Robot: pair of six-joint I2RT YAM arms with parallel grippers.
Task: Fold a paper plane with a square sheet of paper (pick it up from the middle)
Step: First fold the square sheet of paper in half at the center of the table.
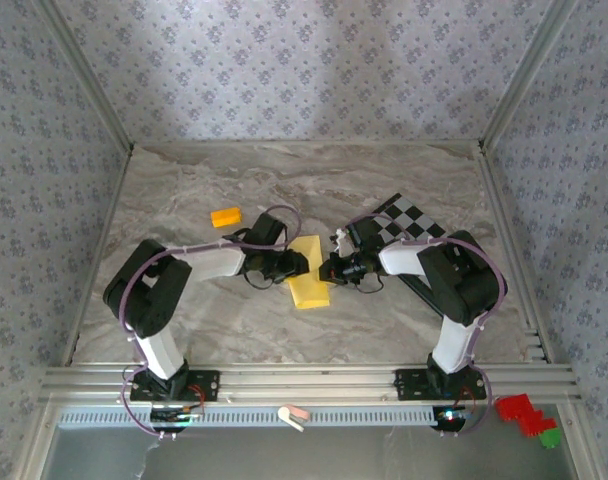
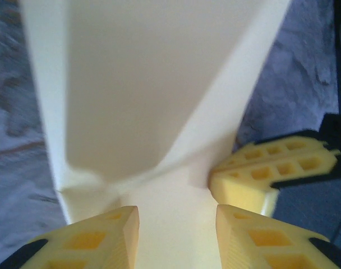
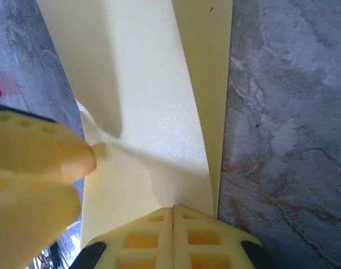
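Paper: square sheet of paper (image 1: pixel 308 272) mid-table between the arms, already folded to a narrow layered strip | left gripper (image 2: pixel 178 238): fingers spread astride it | right gripper (image 3: pixel 173 227): fingers pressed together at its edge, pinch unclear | Remaining: apparently nose, wings; no dart yet

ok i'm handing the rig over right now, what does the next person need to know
Left gripper: open, fingers spread over the paper sheet, mid-table.
Right gripper: shut, tips on the sheet's edge; pinching a layer or just pressing, cannot tell.
Done: sheet folded into a narrow strip with flaps.
Left: the remaining folds into a pointed plane.
Orange block and checkered board lie apart from it.
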